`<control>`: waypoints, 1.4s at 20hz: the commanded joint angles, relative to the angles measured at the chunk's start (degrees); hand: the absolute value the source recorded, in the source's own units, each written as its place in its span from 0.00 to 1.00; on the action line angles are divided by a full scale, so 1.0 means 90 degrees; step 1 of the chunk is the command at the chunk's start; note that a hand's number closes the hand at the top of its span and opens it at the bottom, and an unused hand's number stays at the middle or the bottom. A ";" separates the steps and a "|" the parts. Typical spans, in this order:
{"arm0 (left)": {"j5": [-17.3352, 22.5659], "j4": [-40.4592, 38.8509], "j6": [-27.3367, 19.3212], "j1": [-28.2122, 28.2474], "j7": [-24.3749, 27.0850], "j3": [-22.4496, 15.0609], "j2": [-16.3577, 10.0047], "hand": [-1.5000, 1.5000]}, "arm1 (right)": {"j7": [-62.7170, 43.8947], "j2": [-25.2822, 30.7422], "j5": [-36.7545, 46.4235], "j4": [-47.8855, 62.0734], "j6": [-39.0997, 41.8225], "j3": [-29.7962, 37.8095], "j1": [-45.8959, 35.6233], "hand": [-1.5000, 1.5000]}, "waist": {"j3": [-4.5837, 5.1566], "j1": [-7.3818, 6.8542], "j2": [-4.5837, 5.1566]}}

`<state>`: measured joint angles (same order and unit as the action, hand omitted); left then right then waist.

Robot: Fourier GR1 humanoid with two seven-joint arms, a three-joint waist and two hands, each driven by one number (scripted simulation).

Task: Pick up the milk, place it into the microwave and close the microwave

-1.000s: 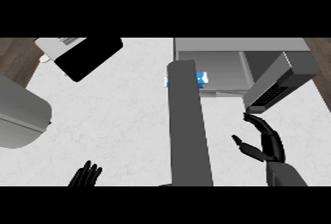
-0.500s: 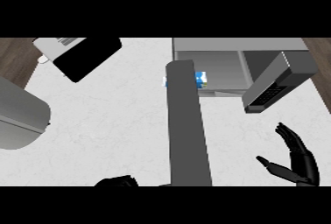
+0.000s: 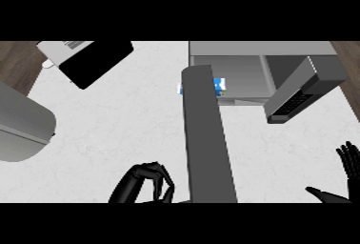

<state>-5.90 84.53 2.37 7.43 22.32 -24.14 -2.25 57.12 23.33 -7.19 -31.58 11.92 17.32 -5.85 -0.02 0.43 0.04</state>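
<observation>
Blue-and-white milk (image 3: 221, 86) sat at the far end of the white table (image 3: 119, 128), right at the microwave's (image 3: 239, 57) open front. It was half hidden behind the grey door (image 3: 205, 138), which stuck out toward me; I couldn't tell if it was fully inside. My left hand (image 3: 144, 183) was near, just left of the door, fingers curled, holding nothing. My right hand (image 3: 347, 162) rested at the near right edge, fingers spread and up. A grey appliance (image 3: 21, 128) sat at left, and a black panel (image 3: 95, 62) at far left.
</observation>
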 commanded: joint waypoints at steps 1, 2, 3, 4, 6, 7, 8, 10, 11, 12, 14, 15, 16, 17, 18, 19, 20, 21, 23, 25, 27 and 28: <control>-0.0631 -0.0638 -0.0050 -0.0633 -0.0494 -0.0512 0.0237 1.00 | 0.0583 0.0175 -0.0085 0.0225 0.0720 0.0051 0.0022 0.00 | -0.0011 0.0013 0.0014; -0.0595 -0.0818 0.0176 -0.0669 -0.0374 -0.0487 0.0092 1.00 | 0.0507 0.0292 -0.0163 -0.0038 0.0992 0.0020 0.0132 0.00 | -0.0004 0.0049 0.0005; -0.0699 -0.0870 0.0300 -0.0903 -0.0886 -0.0565 0.0043 1.00 | 0.0361 0.0409 -0.0201 -0.0104 0.1080 0.0013 0.0140 0.00 | -0.0006 0.0092 0.0006; -0.0521 -0.0742 0.0574 -0.1104 -0.1354 -0.0619 0.0141 1.00 | 0.0376 0.0425 -0.0262 0.0036 0.1114 0.0064 0.0036 0.00 | -0.0016 0.0060 0.0014; -0.0479 -0.1578 0.0609 -0.1442 -0.1353 -0.0937 0.0242 1.00 | 0.0350 0.0338 -0.0263 -0.0197 0.1043 -0.0032 0.0172 0.00 | -0.0003 0.0169 0.0024; -0.0448 -0.1790 0.0774 -0.1630 -0.1347 -0.0975 0.0243 1.00 | 0.0324 0.0263 -0.0268 -0.0116 0.1058 -0.0069 0.0078 0.00 | -0.0007 0.0133 0.0033; -0.0514 -0.1615 0.0905 -0.1708 -0.1685 -0.1102 0.0245 1.00 | 0.0397 0.0365 -0.0302 -0.0246 0.1174 -0.0069 0.0189 0.00 | -0.0007 0.0124 0.0012; -0.0283 -0.2232 0.0955 -0.1860 -0.1600 -0.1368 0.0247 1.00 | 0.0107 0.0537 -0.0476 -0.0505 0.1208 0.0000 0.0068 0.00 | 0.0006 0.0175 0.0019; -0.0123 -0.2479 0.0722 -0.2228 -0.1680 -0.1593 0.0247 1.00 | 0.0260 0.0529 -0.0415 -0.0373 0.1262 -0.0061 0.0150 0.00 | 0.0001 0.0196 0.0036; -0.0019 -0.2574 0.0465 -0.2209 -0.1311 -0.2076 0.0248 1.00 | 0.0278 0.0491 -0.0342 -0.0344 0.1108 -0.0121 -0.0023 0.00 | 0.0001 0.0168 0.0041; 0.0143 -0.2673 -0.0134 -0.2373 -0.1212 -0.2502 0.0249 1.00 | 0.0330 0.0564 -0.0470 -0.0363 0.1394 -0.0102 0.0074 0.00 | 0.0002 0.0169 0.0032; 0.0237 -0.3008 -0.0133 -0.2712 -0.1093 -0.2457 0.0249 1.00 | 0.0459 0.0652 -0.0459 -0.0291 0.1566 -0.0130 0.0171 0.00 | -0.0001 0.0240 0.0054; 0.0514 -0.2746 -0.0241 -0.2731 -0.1338 -0.2840 0.0249 1.00 | 0.0399 0.0473 -0.0413 -0.0405 0.1367 -0.0233 0.0023 0.00 | 0.0000 0.0227 0.0046; 0.0517 -0.2703 -0.0400 -0.2571 -0.1073 -0.3059 0.0248 1.00 | 0.0656 0.0521 -0.0404 -0.0430 0.1511 -0.0252 0.0288 0.00 | 0.0000 0.0233 0.0037; 0.0671 -0.2918 -0.0418 -0.2996 -0.0927 -0.2904 0.0248 1.00 | 0.0375 0.0707 -0.0463 -0.0552 0.1685 -0.0285 -0.0015 0.00 | 0.0004 0.0308 0.0064; 0.1006 -0.2874 -0.0652 -0.3053 -0.0870 -0.3065 0.0247 1.00 | 0.0304 0.0441 -0.0476 -0.0676 0.1522 -0.0380 -0.0017 0.00 | 0.0011 0.0345 0.0064; 0.1121 -0.2853 -0.0912 -0.3167 -0.0904 -0.3215 0.0246 1.00 | 0.0284 0.0356 -0.0445 -0.0844 0.1407 -0.0468 -0.0052 0.00 | 0.0015 0.0395 0.0063; 0.1227 -0.2755 -0.1151 -0.2909 -0.0760 -0.3531 0.0246 1.00 | 0.0289 0.0518 -0.0467 -0.0852 0.1551 -0.0468 -0.0061 0.00 | 0.0014 0.0447 0.0075; 0.1674 -0.2754 -0.1157 -0.3384 -0.0777 -0.3409 0.0244 1.00 | 0.0073 0.0584 -0.0562 -0.1183 0.1658 -0.0552 -0.0058 0.00 | 0.0027 0.0541 0.0067; 0.1869 -0.2724 -0.1602 -0.3461 -0.0695 -0.3573 0.0242 1.00 | 0.0108 0.0566 -0.0609 -0.1298 0.1635 -0.0598 -0.0043 0.00 | 0.0026 0.0646 0.0084; 0.2114 -0.2813 -0.1807 -0.3705 -0.0755 -0.3693 0.0241 0.00 | -0.0116 0.0584 -0.0707 -0.1395 0.1630 -0.0632 -0.0135 0.00 | 0.0026 0.0732 0.0108; 0.2251 -0.2801 -0.2012 -0.3571 -0.0683 -0.3748 0.0241 0.00 | -0.0080 0.0439 -0.0739 -0.1602 0.1556 -0.0699 -0.0045 0.00 | 0.0036 0.0821 0.0096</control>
<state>10.19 58.51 -11.89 -23.29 14.87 -54.31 -1.31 52.58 27.76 -12.67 -43.69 19.23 11.84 -6.42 0.15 5.98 0.89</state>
